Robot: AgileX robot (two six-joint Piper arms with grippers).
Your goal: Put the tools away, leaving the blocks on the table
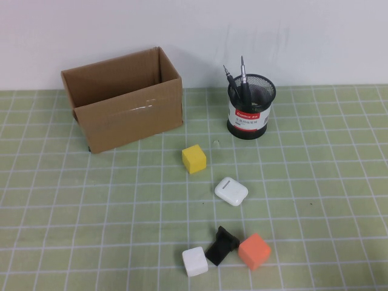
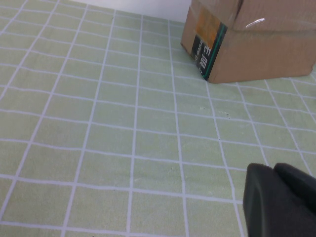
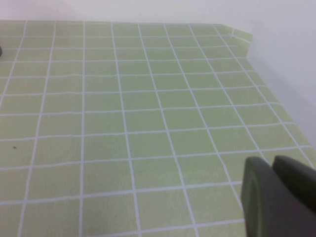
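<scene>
Two tools stand in a black mesh pen holder point(image 1: 250, 107): a silver-tipped screwdriver point(image 1: 243, 71) and a thin dark pointed tool point(image 1: 229, 77). The red-handled scissors are out of view. The yellow block point(image 1: 194, 159) lies mid-table. The white block point(image 1: 194, 261) and the orange block point(image 1: 254, 251) lie near the front edge. Neither arm shows in the high view. My left gripper point(image 2: 274, 170) is shut and empty over bare table near the cardboard box point(image 2: 247, 44). My right gripper point(image 3: 273, 165) is shut and empty over bare table near the right edge.
An open cardboard box point(image 1: 121, 100) stands at the back left. A glossy white rounded case point(image 1: 231, 191) lies mid-table. A small black angular object point(image 1: 221, 245) lies between the white and orange blocks. The table point(image 1: 315, 200) is pale green with a white grid.
</scene>
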